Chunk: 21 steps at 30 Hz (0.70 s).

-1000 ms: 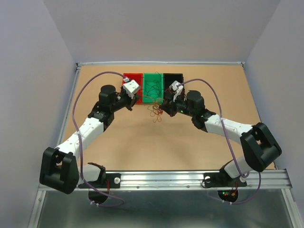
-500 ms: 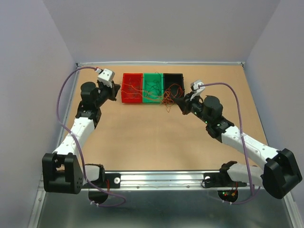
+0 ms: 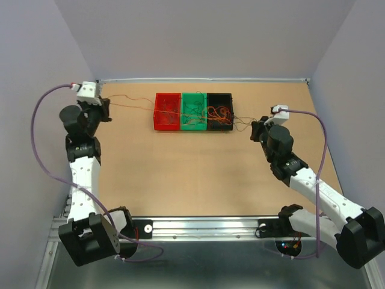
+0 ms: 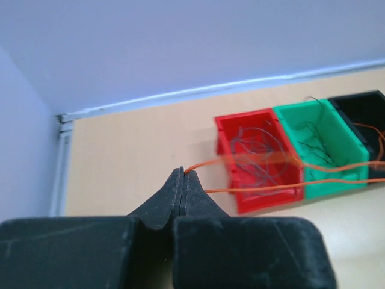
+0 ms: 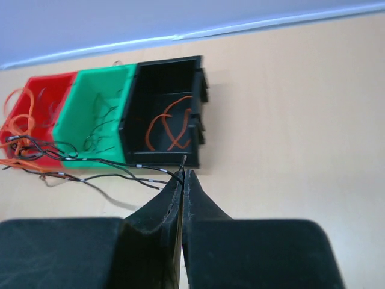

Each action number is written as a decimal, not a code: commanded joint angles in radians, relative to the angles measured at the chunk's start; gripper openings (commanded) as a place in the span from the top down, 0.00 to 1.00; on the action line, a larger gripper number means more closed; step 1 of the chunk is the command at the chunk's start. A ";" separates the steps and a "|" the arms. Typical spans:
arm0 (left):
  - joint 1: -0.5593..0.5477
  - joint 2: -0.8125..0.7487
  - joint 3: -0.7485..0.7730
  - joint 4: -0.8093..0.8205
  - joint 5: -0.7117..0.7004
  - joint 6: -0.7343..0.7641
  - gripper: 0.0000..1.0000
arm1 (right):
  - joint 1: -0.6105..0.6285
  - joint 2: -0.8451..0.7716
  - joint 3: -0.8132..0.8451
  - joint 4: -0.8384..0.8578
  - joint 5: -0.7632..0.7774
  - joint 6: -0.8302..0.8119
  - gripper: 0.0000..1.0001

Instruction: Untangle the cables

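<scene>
Tan table (image 3: 180, 180), cables (image 3: 219, 112) nipped at L gripper (image 4: 182, 176), R gripper (image 5: 183, 174) tips

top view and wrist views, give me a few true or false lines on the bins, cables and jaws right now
1. In the top view the bins run red bin, green bin, black bin from left to right. True.
2. The left jaws stand wide open with nothing between them. False: they are shut on an orange cable that runs off toward the red bin.
3. The right jaws pinch dark cables that lead toward the bins. True.
4. The black bin has nothing in it. False: orange loops lie inside it.
</scene>
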 commanded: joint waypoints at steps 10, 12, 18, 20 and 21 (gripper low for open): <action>0.443 0.081 0.174 0.035 0.259 -0.097 1.00 | -0.112 -0.207 -0.122 -0.033 0.452 0.123 0.99; 0.435 0.073 0.167 0.033 0.373 -0.079 1.00 | -0.110 -0.239 -0.122 -0.032 0.316 0.090 0.99; 0.383 0.022 0.223 -0.080 0.437 0.005 1.00 | -0.112 -0.189 -0.090 -0.020 0.001 0.032 0.99; 0.348 0.013 0.275 -0.137 0.432 0.048 1.00 | -0.112 -0.166 -0.082 -0.020 -0.040 0.021 0.99; 0.304 0.001 0.289 -0.177 0.432 0.057 1.00 | -0.112 -0.147 -0.076 -0.020 -0.054 0.014 0.99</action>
